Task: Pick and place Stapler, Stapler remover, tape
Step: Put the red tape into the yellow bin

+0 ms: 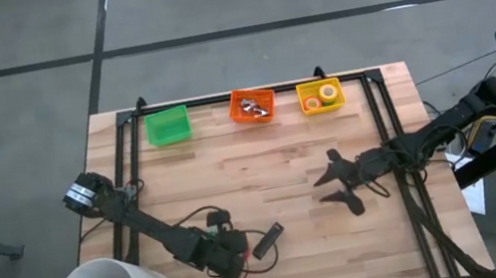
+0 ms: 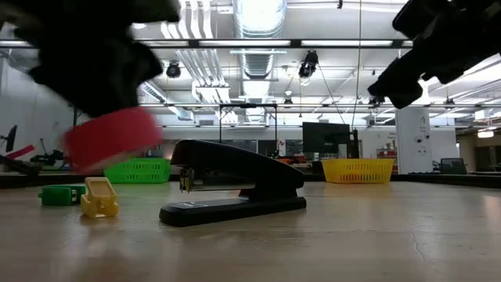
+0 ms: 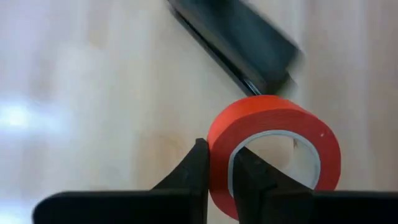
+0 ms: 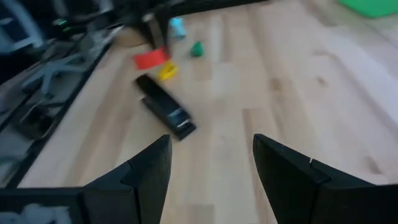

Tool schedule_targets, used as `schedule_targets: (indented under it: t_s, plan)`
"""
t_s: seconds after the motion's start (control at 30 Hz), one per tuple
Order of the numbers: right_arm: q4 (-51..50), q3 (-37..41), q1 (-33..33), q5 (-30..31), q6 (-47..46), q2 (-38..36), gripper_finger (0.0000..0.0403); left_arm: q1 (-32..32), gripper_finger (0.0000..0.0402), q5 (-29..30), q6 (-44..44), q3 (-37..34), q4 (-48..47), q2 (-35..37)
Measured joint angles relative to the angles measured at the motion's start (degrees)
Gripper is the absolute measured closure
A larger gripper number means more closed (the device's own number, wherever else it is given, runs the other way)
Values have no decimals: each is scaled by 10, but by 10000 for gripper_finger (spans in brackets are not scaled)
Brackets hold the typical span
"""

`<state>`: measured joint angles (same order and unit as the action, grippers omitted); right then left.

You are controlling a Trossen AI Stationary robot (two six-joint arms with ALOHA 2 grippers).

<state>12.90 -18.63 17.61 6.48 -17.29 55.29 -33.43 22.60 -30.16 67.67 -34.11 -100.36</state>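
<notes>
Pinched by one wall only in the left gripper [image 3: 217,180], red tape [image 3: 273,146] raised above the stapler [image 3: 239,40], liable to twist loose and drop.

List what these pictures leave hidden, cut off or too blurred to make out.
- Orange bin: high view, contents too small to identify.
- Red tape roll: high view, hidden under the left gripper; low view, blurred.
- Small yellow piece and green piece: too small to name.
- Stapler: left wrist view, blurred and cut off by the top edge.
- Right gripper: low view, cut off at the corner.
</notes>
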Motion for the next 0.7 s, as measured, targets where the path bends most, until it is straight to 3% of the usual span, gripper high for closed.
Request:
schedule_targets:
  t_s: [0.2,0.37,0.5,0.7]
  plan:
    - [30,0,52,-23,22,0,184,6,346,213,61,25,42,0]
    - [72,0,113,-23,23,0,184,21,340,327,121,25,149,0]
    - [132,0,161,-21,10,0,183,46,355,363,158,25,249,0]
    - [147,0,205,11,-12,0,183,79,344,347,209,24,364,0]
